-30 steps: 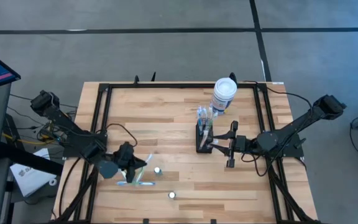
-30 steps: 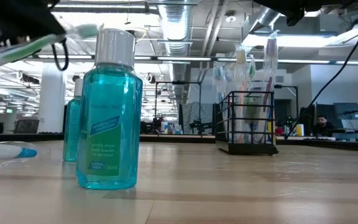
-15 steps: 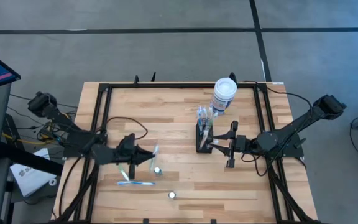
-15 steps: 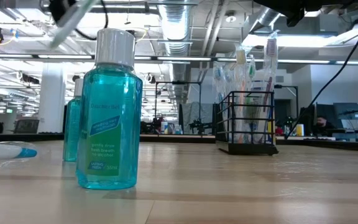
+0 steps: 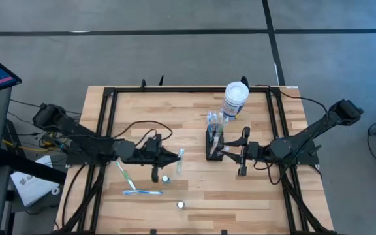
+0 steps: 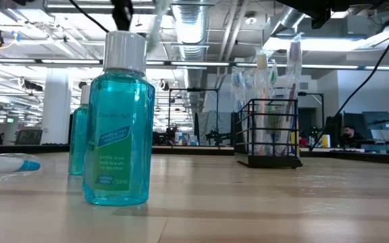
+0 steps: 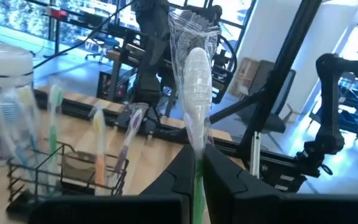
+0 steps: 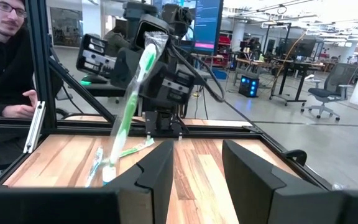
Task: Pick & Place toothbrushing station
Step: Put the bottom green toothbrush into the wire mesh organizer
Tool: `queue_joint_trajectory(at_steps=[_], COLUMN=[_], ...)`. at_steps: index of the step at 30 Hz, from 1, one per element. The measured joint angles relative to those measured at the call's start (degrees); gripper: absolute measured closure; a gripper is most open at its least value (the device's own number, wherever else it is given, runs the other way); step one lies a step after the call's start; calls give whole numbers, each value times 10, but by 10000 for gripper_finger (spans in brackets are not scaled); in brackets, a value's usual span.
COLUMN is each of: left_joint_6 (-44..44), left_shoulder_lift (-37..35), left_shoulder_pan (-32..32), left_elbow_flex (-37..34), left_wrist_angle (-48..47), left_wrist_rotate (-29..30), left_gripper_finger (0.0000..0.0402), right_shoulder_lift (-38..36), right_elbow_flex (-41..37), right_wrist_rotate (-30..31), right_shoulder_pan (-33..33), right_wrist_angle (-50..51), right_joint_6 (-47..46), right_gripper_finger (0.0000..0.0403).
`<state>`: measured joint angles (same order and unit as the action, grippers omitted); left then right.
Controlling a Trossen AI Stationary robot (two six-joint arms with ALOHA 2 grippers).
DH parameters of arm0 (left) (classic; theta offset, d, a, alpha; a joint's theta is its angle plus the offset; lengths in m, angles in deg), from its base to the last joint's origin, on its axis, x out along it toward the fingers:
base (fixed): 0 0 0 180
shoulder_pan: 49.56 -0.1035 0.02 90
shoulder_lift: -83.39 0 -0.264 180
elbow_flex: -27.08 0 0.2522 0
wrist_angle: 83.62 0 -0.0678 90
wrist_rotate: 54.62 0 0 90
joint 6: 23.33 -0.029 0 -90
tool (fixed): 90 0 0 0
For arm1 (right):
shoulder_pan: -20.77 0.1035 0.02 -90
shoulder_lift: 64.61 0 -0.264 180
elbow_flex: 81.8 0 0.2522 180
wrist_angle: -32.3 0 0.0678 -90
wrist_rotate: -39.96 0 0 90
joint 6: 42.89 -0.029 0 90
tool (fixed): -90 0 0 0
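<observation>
1. Black wire toothbrushing station [image 5: 213,145] stands upright right of the table's [image 5: 188,114] middle, toothbrushes in it; the white canister [image 5: 235,99] with a blue label is nearer the far edge.
2. Left gripper [image 5: 173,158] pinches a wrapped green toothbrush [image 7: 196,93] near the middle.
3. Right gripper [image 5: 226,151] sits spread just beside the station.
4. Teal mouthwash bottle [image 6: 119,121]: label unreadable.

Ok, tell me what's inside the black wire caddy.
The black wire caddy holds several toothbrushes standing upright, heads above its rim. Their handle ends at the base cannot be made out, nor which slot each sits in.
</observation>
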<state>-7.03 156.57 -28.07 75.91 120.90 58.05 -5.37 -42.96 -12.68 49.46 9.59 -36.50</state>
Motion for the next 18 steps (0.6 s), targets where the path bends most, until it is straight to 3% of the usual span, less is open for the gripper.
queue_joint_trajectory(at_steps=[9, 18], left_joint_6=[-64, -151], left_shoulder_lift=[93, 175], left_shoulder_pan=[-37, -46], left_elbow_flex=[104, 213], left_wrist_angle=[8, 8], left_wrist_rotate=[-52, -55], left_gripper_finger=[395, 395], right_shoulder_lift=[0, 0], right_elbow_flex=[0, 0], right_wrist_rotate=[0, 0], right_shoulder_pan=[0, 0], right_wrist_angle=[-2, -2], right_joint_6=[0, 0], right_gripper_finger=[275, 275])
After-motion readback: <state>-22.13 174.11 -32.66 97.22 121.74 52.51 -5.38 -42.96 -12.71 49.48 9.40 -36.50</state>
